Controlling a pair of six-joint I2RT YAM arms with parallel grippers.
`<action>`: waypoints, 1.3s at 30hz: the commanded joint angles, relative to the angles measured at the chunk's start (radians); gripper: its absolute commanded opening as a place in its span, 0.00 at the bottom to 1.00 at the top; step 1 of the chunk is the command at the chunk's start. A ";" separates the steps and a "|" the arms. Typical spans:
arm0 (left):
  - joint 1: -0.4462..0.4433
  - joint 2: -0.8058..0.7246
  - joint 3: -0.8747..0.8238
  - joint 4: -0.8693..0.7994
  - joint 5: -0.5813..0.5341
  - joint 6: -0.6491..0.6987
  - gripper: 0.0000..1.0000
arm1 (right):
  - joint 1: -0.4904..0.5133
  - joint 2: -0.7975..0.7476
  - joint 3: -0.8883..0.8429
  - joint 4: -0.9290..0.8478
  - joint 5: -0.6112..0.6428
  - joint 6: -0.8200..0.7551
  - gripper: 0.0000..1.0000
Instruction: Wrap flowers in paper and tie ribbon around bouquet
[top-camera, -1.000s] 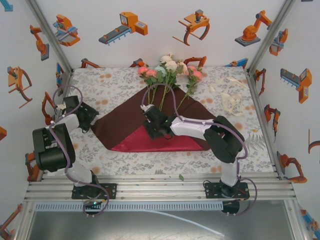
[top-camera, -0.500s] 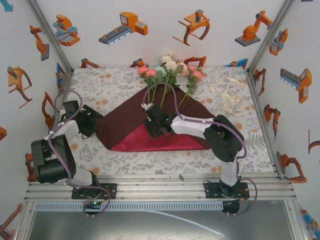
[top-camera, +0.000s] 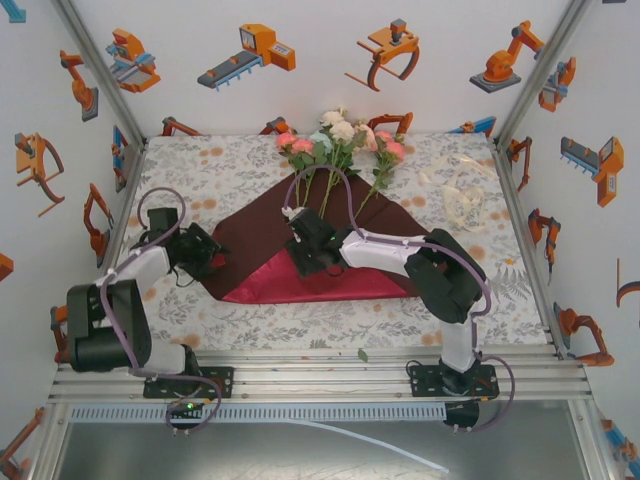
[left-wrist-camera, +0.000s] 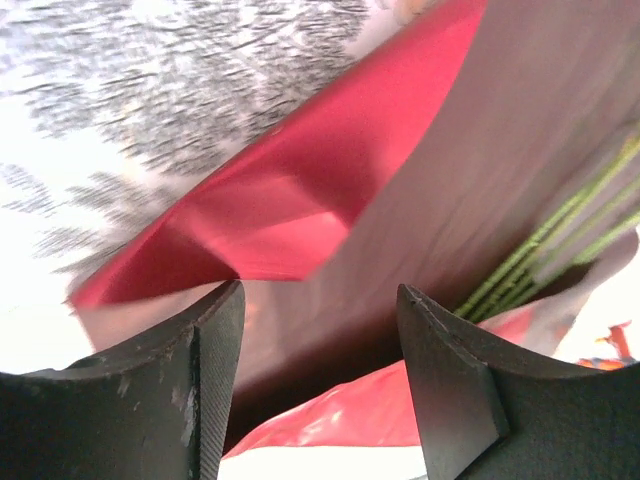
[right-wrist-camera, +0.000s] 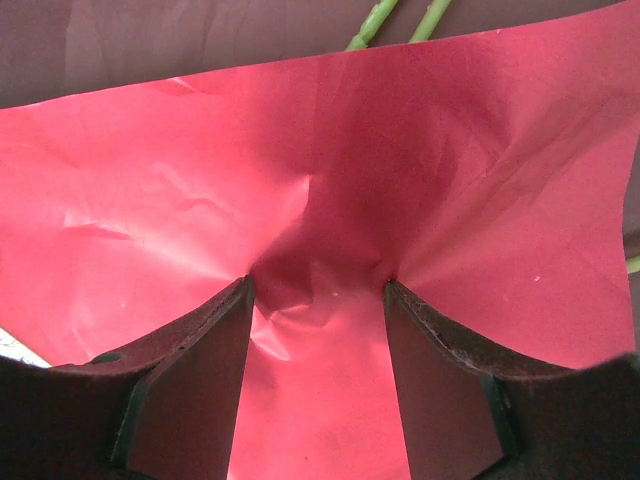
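The paper (top-camera: 265, 235), spread on the table (top-camera: 200, 170) under the stems of the flowers (top-camera: 335, 140), is pinned by the right hand (right-wrist-camera: 318, 285), parted, so its corner can seemingly be folded over by the left hand (left-wrist-camera: 320, 295), also parted.

White walls (top-camera: 330, 50) with orange robot prints (top-camera: 250, 55) enclose a patterned tablecloth (top-camera: 230, 165).

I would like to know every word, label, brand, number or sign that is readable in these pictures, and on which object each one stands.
None can be read.
The paper, the flowers and the tablecloth carry no writing.
The orange robot drawings on the walls: any lettering on them is too small to read.
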 joint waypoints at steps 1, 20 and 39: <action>0.001 -0.089 0.032 -0.170 -0.287 0.103 0.69 | -0.004 0.015 0.029 0.023 -0.023 0.022 0.52; 0.002 0.202 0.250 -0.179 -0.484 0.130 0.94 | -0.004 0.008 0.027 0.037 -0.056 0.028 0.53; -0.005 0.179 0.072 0.156 0.094 -0.077 0.76 | -0.009 -0.001 0.016 0.047 -0.066 0.039 0.53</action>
